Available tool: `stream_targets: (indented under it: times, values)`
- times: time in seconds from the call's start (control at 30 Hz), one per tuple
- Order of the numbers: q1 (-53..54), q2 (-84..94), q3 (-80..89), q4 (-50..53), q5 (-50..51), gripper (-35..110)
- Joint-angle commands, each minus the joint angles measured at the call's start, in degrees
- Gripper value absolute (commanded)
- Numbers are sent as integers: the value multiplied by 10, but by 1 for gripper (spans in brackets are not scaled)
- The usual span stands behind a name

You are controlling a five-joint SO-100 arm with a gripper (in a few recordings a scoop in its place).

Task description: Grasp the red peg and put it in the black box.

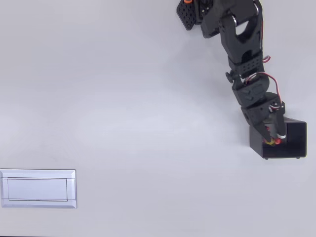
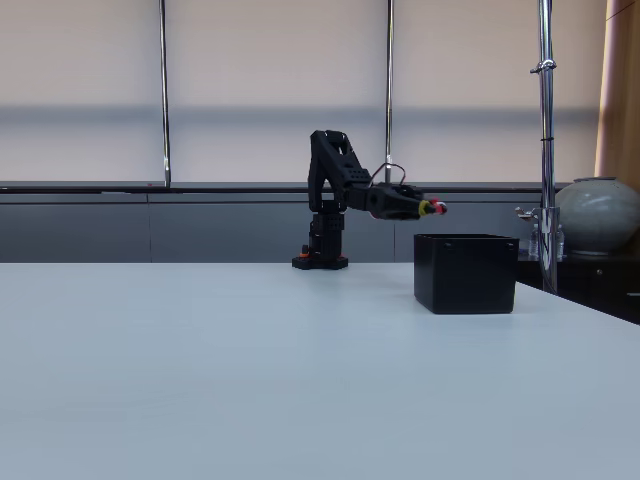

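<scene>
The red peg (image 1: 277, 141), tiny, stiff, light and likely slippery, sits pinched at my gripper (image 1: 274, 141) tips above the black box (image 1: 291, 143) near the table's right edge.

Overhead looks straight down; fixed view low, table-level, distant.

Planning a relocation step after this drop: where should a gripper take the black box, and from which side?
Probably top-down over one thin wall of the black box, one finger inside, one outside. It stands upright with its top open, so the rims are exposed. The gripper, holding the red peg, is above it, so the wall on the far right in the overhead view looks clearest.
</scene>
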Motion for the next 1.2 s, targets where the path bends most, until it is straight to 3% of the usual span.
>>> stream_targets:
  times: [0.0,0.3,0.77,1.17]
  values:
    - [-9,23,73,-28,0,0]
    - [-14,46,86,-28,-2,1]
    - [-28,48,56,-67,15,15]
    - [-12,26,38,-71,6,16]
